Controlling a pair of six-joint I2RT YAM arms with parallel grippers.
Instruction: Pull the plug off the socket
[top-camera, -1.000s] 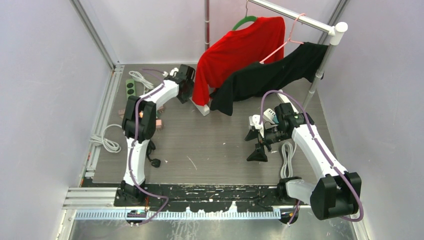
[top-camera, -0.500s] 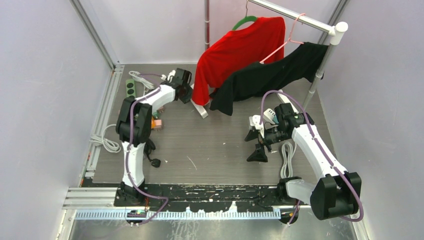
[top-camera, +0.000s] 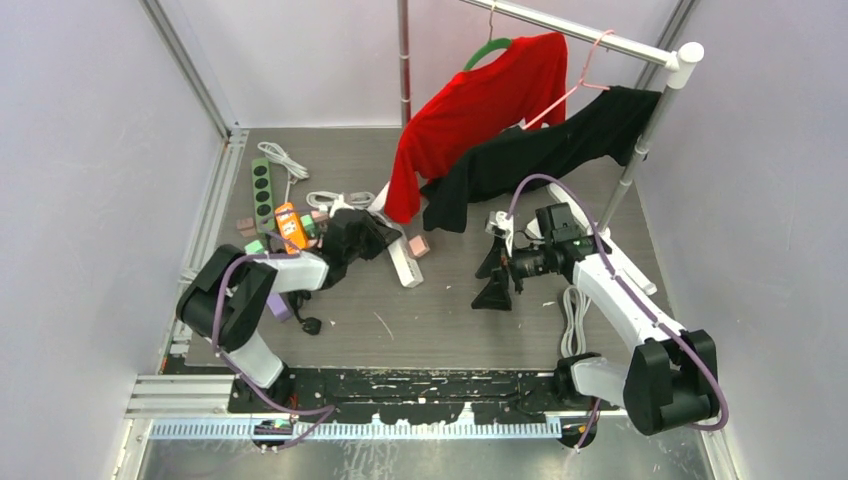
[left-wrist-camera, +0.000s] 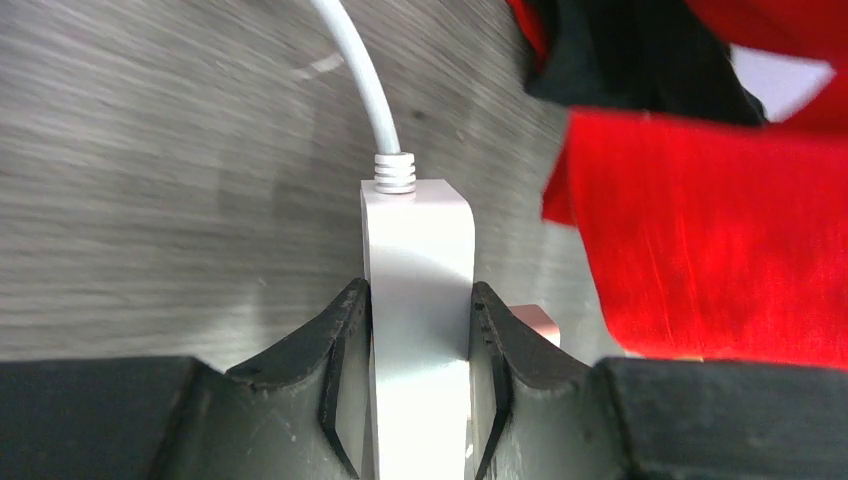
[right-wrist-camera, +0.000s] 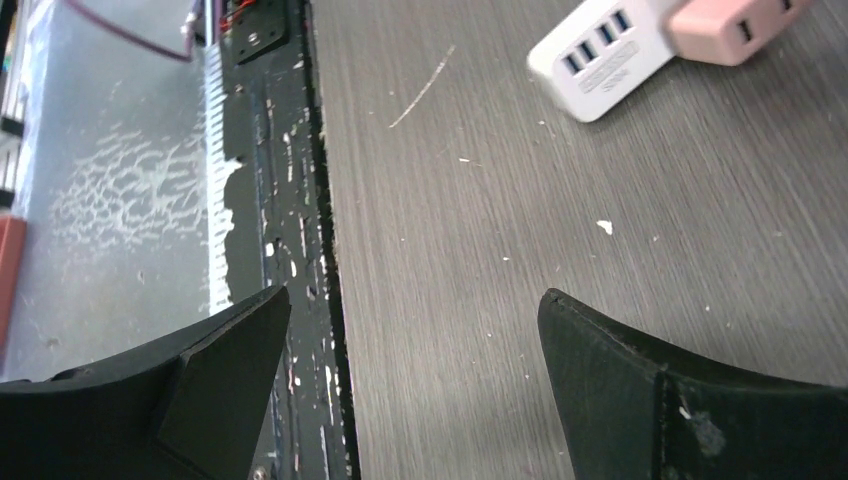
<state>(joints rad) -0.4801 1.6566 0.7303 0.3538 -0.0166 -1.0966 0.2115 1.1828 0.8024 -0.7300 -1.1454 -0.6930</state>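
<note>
Since the socket (left-wrist-camera: 418, 230) is a hard, smooth, light slab, you do well to pinch its flat sides (as now): the left claw (left-wrist-camera: 418, 330) is closed partway on it, near the red shirt (left-wrist-camera: 700, 230). Its long axis runs straight away from the claw, with the cord (left-wrist-camera: 355, 70) at the far end. The right claw (right-wrist-camera: 415, 300) gapes wide and empty.

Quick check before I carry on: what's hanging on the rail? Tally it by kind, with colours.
Shirts: 2 (red shirt, black shirt)
Hangers: 2 (green hanger, pink hanger)
Total: 4
</note>
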